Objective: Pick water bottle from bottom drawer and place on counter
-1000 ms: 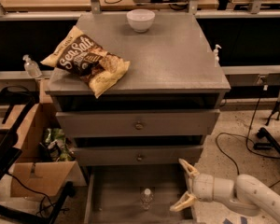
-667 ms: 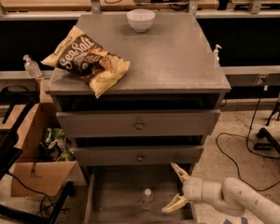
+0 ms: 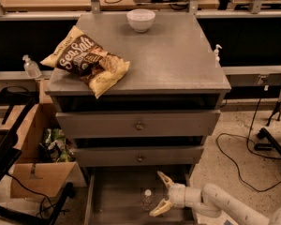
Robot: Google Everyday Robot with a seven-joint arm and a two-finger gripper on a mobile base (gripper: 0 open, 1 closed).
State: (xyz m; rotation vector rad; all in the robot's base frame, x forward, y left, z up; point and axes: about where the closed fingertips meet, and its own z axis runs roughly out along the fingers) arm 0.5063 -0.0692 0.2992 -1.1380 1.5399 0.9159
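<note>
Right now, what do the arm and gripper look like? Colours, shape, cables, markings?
The arm is smooth and white, made of rounded tubular segments. The gripper, low over the bottom drawer beside the water bottle, has two pale yellow fingers, curved and tapering to points, on a white cylindrical wrist. No external cables or markings show.

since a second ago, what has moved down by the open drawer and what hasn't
The tool travelled left over the bottom drawer toward the water bottle. It now sits close beside the bottle with its fingers spread. Nothing has been grasped or released. The water bottle, the chip bag and the white bowl stayed where they were.
</note>
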